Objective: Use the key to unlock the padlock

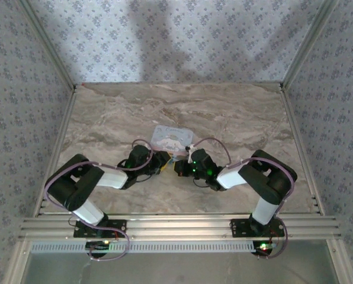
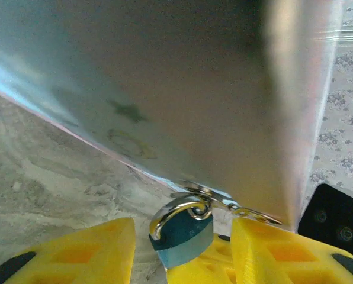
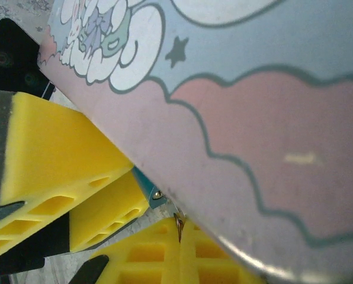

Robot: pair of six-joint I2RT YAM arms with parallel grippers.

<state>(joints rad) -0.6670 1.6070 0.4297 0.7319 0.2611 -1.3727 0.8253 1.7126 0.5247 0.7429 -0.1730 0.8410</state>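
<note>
Too small from above to tell the padlock (image 2: 182, 234) from the key (image 3: 179, 228). Right wrist view, lower centre: largely hidden, save a teal corner under the tin (image 3: 253, 118) and a dark sliver.

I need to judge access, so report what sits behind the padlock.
Right behind the padlock stands the pale tin, its clasp hooked through the shackle. The tin hides whatever lies beyond it.

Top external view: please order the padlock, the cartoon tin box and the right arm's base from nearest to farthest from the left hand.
1. padlock: right at the fingertips of the left hand, between the two arms.
2. cartoon tin box: just behind the padlock, toward the back wall.
3. right arm's base: farthest, at the near right edge of the table.
</note>
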